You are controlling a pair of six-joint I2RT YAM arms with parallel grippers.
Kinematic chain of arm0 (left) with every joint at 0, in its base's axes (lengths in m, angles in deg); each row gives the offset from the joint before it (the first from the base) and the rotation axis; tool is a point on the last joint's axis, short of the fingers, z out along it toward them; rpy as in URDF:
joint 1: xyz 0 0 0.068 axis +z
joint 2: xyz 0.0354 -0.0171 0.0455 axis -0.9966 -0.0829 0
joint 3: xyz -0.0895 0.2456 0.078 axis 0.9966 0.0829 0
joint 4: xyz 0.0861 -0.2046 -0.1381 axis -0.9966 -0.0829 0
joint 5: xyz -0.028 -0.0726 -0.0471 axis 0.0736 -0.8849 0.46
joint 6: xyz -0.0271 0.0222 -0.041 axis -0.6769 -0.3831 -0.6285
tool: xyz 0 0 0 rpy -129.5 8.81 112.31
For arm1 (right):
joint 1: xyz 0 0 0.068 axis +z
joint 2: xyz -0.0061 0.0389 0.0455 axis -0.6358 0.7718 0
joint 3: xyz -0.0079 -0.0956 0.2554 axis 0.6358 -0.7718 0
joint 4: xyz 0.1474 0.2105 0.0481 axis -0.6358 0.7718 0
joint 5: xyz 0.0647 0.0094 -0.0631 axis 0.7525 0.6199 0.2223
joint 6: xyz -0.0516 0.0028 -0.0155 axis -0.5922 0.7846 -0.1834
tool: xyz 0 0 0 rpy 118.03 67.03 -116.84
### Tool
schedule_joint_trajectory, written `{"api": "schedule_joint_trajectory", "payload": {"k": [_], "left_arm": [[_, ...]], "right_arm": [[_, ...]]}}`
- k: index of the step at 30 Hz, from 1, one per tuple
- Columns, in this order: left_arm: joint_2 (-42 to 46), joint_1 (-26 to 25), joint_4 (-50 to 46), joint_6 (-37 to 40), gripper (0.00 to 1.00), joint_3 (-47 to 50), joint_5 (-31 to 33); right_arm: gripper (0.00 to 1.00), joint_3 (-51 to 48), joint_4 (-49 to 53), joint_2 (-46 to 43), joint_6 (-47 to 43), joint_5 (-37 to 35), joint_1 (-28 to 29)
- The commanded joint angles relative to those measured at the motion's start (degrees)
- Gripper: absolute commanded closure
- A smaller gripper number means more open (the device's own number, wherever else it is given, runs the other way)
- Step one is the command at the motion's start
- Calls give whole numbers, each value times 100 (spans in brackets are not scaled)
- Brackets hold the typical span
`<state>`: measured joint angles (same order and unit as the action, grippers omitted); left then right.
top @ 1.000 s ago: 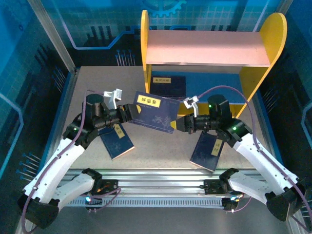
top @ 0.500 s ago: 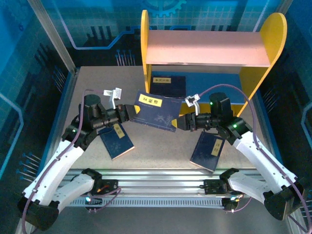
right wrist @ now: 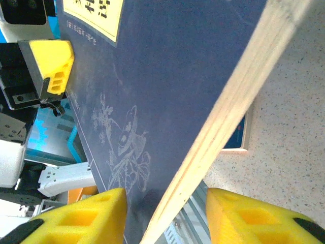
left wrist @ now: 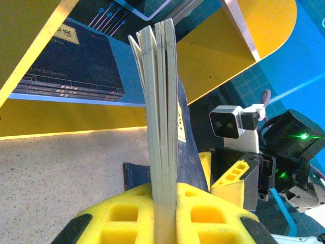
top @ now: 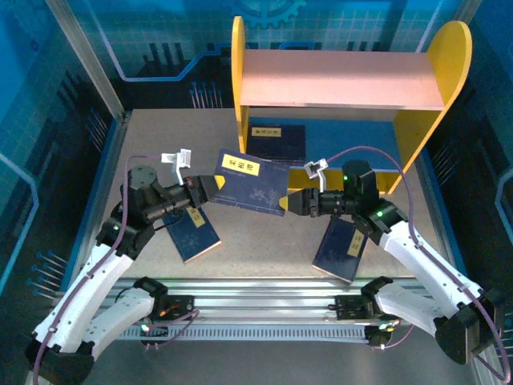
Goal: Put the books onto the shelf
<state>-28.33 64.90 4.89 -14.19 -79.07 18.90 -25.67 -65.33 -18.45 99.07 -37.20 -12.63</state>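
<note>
The left tool [top: 210, 189] is squeezing a book [top: 253, 183] by its 9 o'clock edge and holding it up over the tabletop [top: 264, 261]. The right tool [top: 293, 202] is sitting at the 3 o'clock edge with its pads apart, not squeezing. I think the left arm is taking over the book. Next it is needing a gentle push toward 12 o'clock into the shelf [top: 445, 72], beside the second book [top: 276, 138] on the blue board [top: 353, 138]. A third book [top: 192, 230] is lying at 7 o'clock, a fourth book [top: 341, 249] at 5 o'clock.
</note>
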Motion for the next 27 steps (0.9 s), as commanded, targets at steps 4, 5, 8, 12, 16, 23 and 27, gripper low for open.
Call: {"api": "schedule_joint_trajectory", "payload": {"k": [4,5,8,12,16,23,27], "left_arm": [[117,47,388,-99,100,46,148],[113,47,409,-90,100,56,165],[152,47,496,-99,100,105,209],[161,47,549,-99,100,131,230],[165,48,586,-99,100,166,238],[197,49,793,-210,100,313,200],[126,47,835,-266,100,371,146]], "right_arm": [[51,-198,-521,-100,320,-73,157],[51,-212,-561,-86,346,-81,184],[51,-280,-704,-46,461,-133,249],[52,-338,-912,-12,585,-156,332],[56,-257,-950,29,605,-174,399],[76,69,-745,127,419,-205,464],[85,320,-344,76,49,-255,475]]}}
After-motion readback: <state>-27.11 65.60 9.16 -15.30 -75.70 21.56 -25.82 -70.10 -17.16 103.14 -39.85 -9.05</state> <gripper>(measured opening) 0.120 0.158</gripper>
